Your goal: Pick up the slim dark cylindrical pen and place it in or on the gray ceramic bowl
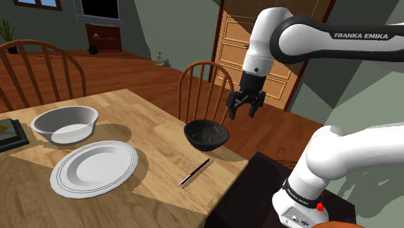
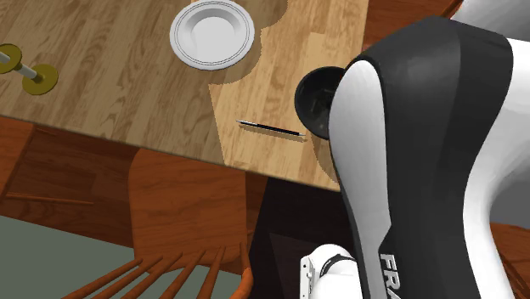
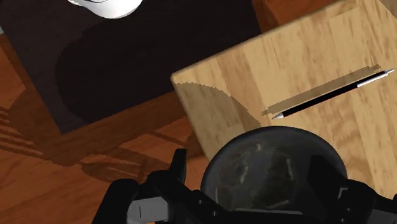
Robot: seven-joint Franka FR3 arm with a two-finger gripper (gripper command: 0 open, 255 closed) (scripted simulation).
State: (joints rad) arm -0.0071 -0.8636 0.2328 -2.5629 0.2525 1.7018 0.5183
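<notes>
A slim black pen [image 1: 195,172] [image 2: 272,128] [image 3: 331,94] with a silver tip lies flat on the wooden table [image 1: 149,129], close to the table's edge by the stand. Just beyond it sits a dark glossy bowl [image 1: 206,135] [image 2: 316,98] [image 3: 273,168]. A pale grey bowl [image 1: 65,124] stands further off, at the shoulder view's left. My gripper [image 1: 245,107] [image 3: 261,181] hangs open in the air above the dark bowl's edge, holding nothing. The pen is well apart from the fingers [image 3: 177,167].
A white plate [image 1: 94,167] [image 2: 212,32] lies between the pale bowl and the pen. Wooden chairs [image 1: 206,84] [image 1: 39,71] stand at the table's far side. The dark stand [image 1: 259,188] adjoins the table. A dark framed object [image 1: 10,133] and a yellow candlestick [image 2: 34,76] sit farther away.
</notes>
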